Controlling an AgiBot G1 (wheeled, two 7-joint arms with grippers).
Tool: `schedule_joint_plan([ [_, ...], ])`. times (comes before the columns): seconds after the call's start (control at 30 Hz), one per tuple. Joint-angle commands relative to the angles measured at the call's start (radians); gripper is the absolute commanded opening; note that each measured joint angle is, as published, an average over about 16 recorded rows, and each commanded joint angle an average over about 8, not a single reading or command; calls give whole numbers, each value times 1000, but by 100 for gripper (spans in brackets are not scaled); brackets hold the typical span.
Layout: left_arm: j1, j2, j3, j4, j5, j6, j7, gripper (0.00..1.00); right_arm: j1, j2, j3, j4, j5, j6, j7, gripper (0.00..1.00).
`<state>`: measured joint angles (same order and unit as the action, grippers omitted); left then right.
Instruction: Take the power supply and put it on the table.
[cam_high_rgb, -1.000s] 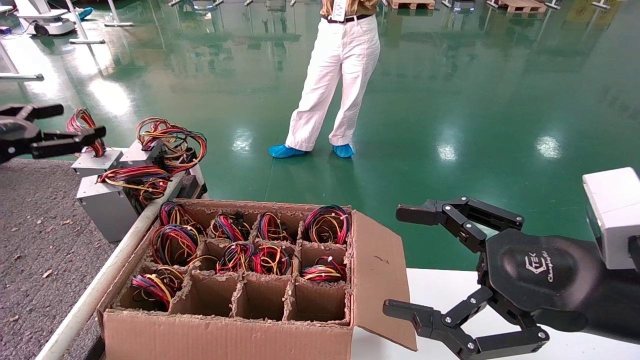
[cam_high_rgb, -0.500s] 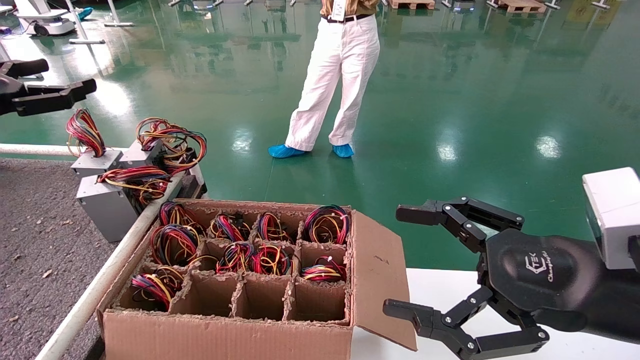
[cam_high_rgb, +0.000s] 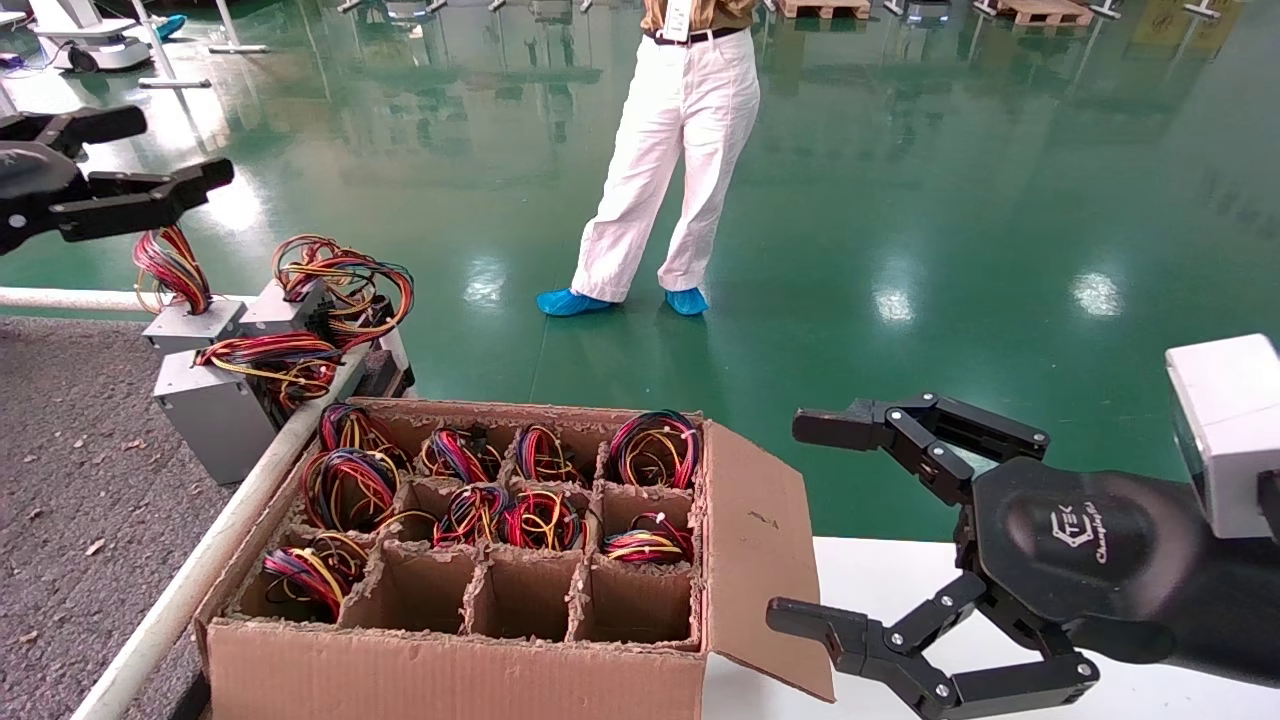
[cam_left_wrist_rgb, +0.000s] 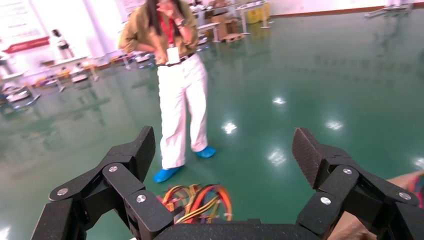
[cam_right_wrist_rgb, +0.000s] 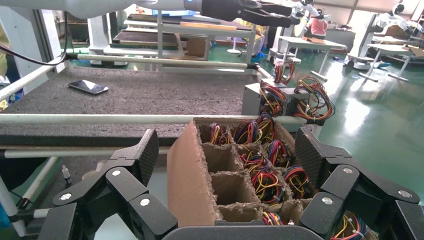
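Three grey power supplies with looped coloured wires stand at the far corner of the dark speckled table (cam_high_rgb: 70, 480); the nearest power supply (cam_high_rgb: 210, 410) leans by the white rail (cam_high_rgb: 200, 570). More wire bundles fill the cardboard box (cam_high_rgb: 480, 600). My left gripper (cam_high_rgb: 178, 148) hangs open and empty in the air above the far-left unit's wires (cam_high_rgb: 170, 265). From the left wrist, the left gripper (cam_left_wrist_rgb: 224, 150) shows wide-apart fingers over a wire loop (cam_left_wrist_rgb: 197, 200). My right gripper (cam_high_rgb: 800, 520) stays open and empty to the right of the box, facing its compartments (cam_right_wrist_rgb: 227, 150).
A person in white trousers (cam_high_rgb: 680, 150) stands on the green floor beyond the box. The box's open flap (cam_high_rgb: 760, 560) hangs over the smooth white tabletop (cam_high_rgb: 880, 580). A phone (cam_right_wrist_rgb: 88, 87) lies on the speckled table. Several front compartments (cam_high_rgb: 520, 600) of the box hold nothing.
My left gripper has risen from the level of the far-left unit's wires and then shifted right, open and empty throughout. The right arm has not moved.
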<state>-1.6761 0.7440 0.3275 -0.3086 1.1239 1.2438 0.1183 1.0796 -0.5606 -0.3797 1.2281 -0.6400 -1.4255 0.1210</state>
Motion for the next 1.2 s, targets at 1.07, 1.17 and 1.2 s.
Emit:
schedule_joint_plan([
  [1.07, 434, -96, -35, -703, -284, 182, -221, 100, 0, 0, 0, 0, 0, 0, 0, 100],
  [1.17, 473, -104, -38, -767, -309, 198, -241, 100, 0, 0, 0, 0, 0, 0, 0, 100],
  [1.2, 486, -107, -39, -789, -318, 204, -247, 100, 0, 0, 0, 0, 0, 0, 0, 100],
])
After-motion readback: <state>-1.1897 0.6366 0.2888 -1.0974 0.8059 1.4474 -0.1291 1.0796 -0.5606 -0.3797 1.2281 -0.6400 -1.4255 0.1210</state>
